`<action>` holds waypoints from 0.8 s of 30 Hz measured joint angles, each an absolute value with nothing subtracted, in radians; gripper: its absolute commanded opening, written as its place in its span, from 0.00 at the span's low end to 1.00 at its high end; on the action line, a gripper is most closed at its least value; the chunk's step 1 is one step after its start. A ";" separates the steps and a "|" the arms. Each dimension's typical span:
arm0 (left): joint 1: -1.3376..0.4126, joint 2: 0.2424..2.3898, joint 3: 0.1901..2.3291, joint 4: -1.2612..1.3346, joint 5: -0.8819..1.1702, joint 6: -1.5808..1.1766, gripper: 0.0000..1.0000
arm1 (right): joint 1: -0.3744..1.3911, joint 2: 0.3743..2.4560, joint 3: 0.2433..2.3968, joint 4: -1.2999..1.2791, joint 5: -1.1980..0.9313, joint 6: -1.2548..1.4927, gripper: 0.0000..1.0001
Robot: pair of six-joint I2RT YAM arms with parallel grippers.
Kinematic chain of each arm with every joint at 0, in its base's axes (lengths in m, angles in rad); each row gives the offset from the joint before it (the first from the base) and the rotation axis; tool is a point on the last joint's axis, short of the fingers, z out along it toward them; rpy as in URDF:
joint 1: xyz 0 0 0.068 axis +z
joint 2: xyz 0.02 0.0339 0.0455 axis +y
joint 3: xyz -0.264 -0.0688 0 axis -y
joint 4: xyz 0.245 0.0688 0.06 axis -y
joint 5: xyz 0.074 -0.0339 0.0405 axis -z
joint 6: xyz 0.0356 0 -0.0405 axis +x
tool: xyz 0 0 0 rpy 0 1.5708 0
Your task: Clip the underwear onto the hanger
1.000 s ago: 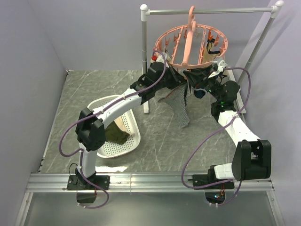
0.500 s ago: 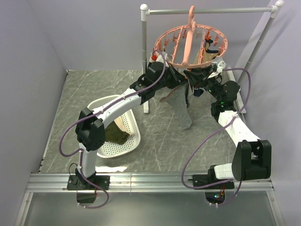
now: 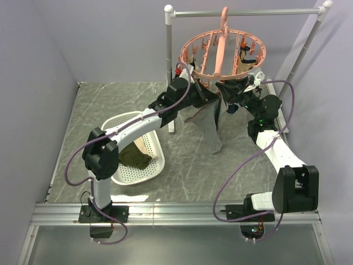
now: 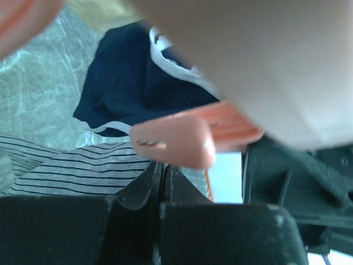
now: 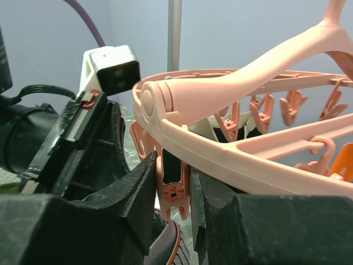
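The left gripper (image 4: pixel 162 182), pinched shut on the grey-and-white finely striped cotton boxer shorts (image 3: pixel 209 124), has shifted slightly beside the round salmon-pink plastic peg hanger (image 3: pixel 219 55), which has rocked slightly, while the right gripper (image 5: pixel 174 193) squeezes one of its pegs, so clipping looks close. The shorts hang below the ring between both arms; the white perforated plastic basket (image 3: pixel 157 165) holds an olive-green garment (image 3: pixel 132 158) and a tan cloth (image 3: pixel 144 144)

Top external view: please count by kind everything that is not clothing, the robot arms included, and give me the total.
robot arms: 2 (left arm, right arm)
pink hanger: 1
white basket: 1
rail stand: 1
total: 5
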State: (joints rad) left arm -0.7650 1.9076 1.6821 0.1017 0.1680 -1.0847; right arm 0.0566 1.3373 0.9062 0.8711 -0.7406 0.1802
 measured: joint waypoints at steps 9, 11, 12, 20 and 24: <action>-0.752 1.880 1.609 0.238 0.221 -1.057 0.00 | 0.056 1.337 0.906 0.871 -0.748 0.202 0.00; -0.749 1.880 1.609 0.257 0.230 -1.051 0.00 | 0.056 1.337 0.906 0.871 -0.753 0.212 0.00; -0.747 1.880 1.608 0.267 0.237 -1.047 0.00 | 0.056 1.337 0.906 0.873 -0.753 0.213 0.00; -0.733 1.871 1.531 0.387 0.300 -1.007 0.00 | 0.053 1.337 0.907 0.875 -0.776 0.239 0.00; -0.720 1.865 1.496 0.453 0.344 -1.006 0.00 | 0.047 1.337 0.907 0.876 -0.790 0.254 0.00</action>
